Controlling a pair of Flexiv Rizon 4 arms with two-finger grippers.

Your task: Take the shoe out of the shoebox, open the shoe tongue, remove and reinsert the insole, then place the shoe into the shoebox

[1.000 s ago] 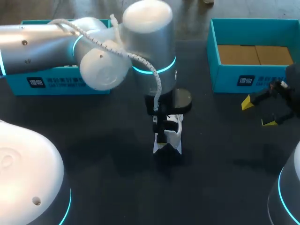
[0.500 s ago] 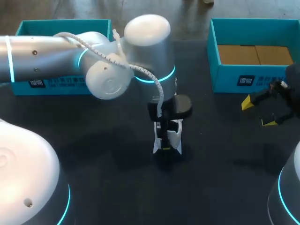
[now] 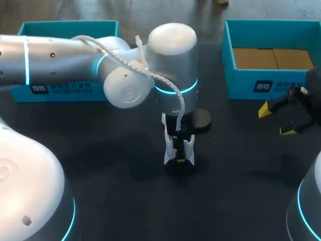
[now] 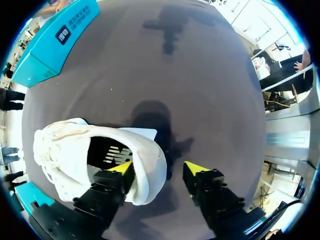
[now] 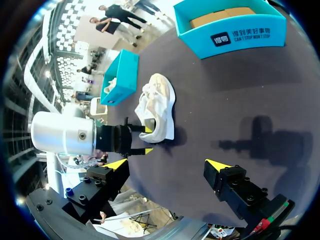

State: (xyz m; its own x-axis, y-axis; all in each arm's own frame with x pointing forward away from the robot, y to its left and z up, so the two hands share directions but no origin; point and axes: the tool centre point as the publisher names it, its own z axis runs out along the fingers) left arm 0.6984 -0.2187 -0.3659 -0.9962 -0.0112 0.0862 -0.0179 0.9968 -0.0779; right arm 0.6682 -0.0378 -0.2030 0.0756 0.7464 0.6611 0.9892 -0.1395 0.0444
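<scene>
Left arm (image 3: 60,55): over the last second its wrist has swung toward the right gripper's side and come lower over the white laced fabric shoe (image 4: 70,150). The shoe has not shifted on the dark table (image 3: 241,170). It sits out of the box, opening upward.

Left gripper (image 4: 159,168): open, straddling the heel collar. One yellow-tipped finger is down inside the shoe's opening; the other is outside behind the heel and apart from it. Nothing pinched yet. The dark insole (image 4: 107,152) shows just ahead of the inner finger and looks seated.

Right gripper (image 5: 167,164): open, empty, same pose as a second ago, well apart from the shoe. The open teal cardboard shoebox (image 3: 273,57) lies just beyond it, brown floor showing, no shoe inside. A second teal box (image 3: 65,88) lies behind the left arm.

Reading: take-out step is done. The descent puts the fingers where closing would clamp the heel wall, probably to steady the shoe for the tongue and insole work. Cannot tell whether the tongue is open yet.

Risk: the shoe is light, so the inner finger may push it along before the outer finger meets the heel.
</scene>
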